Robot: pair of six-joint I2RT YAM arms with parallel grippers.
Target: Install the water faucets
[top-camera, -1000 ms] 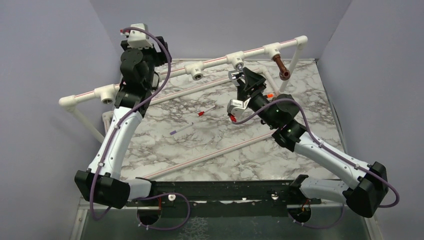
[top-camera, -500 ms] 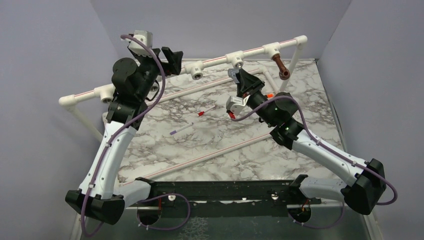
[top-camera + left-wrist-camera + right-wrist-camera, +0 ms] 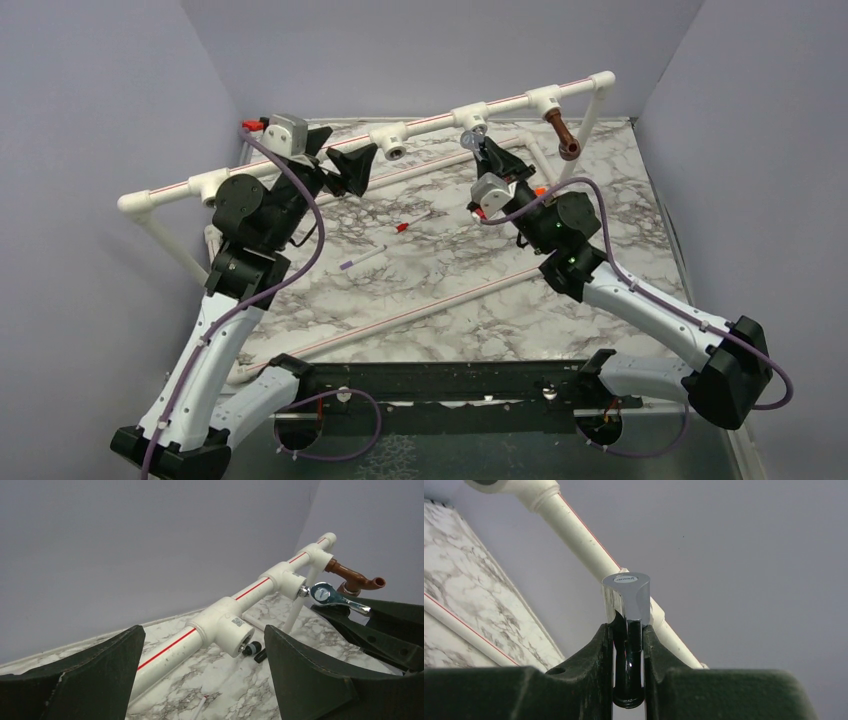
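The chrome water faucet (image 3: 470, 139) has its threaded end at the mouth of a white tee socket (image 3: 470, 117) on the raised pipe rail. My right gripper (image 3: 482, 155) is shut on it. In the right wrist view the black fingers (image 3: 604, 650) clamp the faucet body below its lever handle (image 3: 626, 594). The reddish-brown faucet (image 3: 563, 135) hangs from the neighbouring tee near the right corner. My left gripper (image 3: 345, 163) is open and holds nothing, just left of an unfilled tee socket (image 3: 231, 630). The chrome faucet (image 3: 330, 594) and the brown faucet (image 3: 357, 580) show beyond it.
A white pipe frame (image 3: 300, 165) with a red stripe crosses the marble table diagonally. Another unfilled tee (image 3: 213, 188) sits at its left end. A red-tipped stick (image 3: 405, 227) and a purple-tipped stick (image 3: 357, 261) lie mid-table. The frame's front pipe (image 3: 400, 315) lies nearer the arms. Grey walls enclose three sides.
My right gripper has shut on the chrome faucet at the tee socket. My left arm has swung down and right toward the unfilled tee.
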